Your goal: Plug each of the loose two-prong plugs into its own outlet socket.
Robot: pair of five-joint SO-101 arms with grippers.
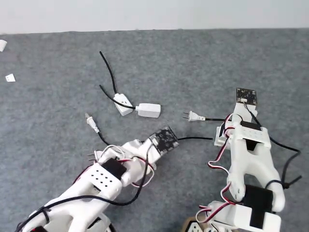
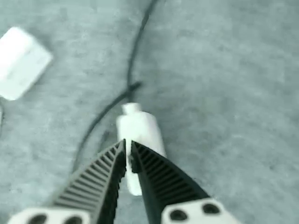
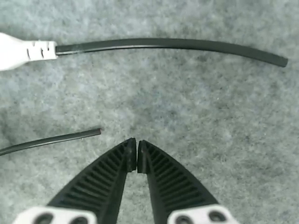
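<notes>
Two white outlet sockets (image 1: 124, 104) (image 1: 148, 110) lie touching in the middle of the grey mat, with black cords trailing to the far side. One loose two-prong plug (image 1: 192, 116) lies just left of the right arm (image 1: 248, 145). Another plug (image 1: 91, 122) rests farther left. My left gripper (image 2: 127, 145) is shut, its tips directly over a white outlet socket with a black cord; nothing shows between the fingers. A white socket (image 2: 21, 60) lies beyond it. My right gripper (image 3: 137, 154) is shut above bare mat, near a plug (image 3: 18, 51) and its cord (image 3: 173, 44).
A cut cord end (image 3: 96, 133) lies close to the right gripper's tips. More prongs (image 1: 92, 155) poke out beside the left arm (image 1: 111, 176). Small white scraps (image 1: 9, 77) sit at the far left. The mat's far side has open room.
</notes>
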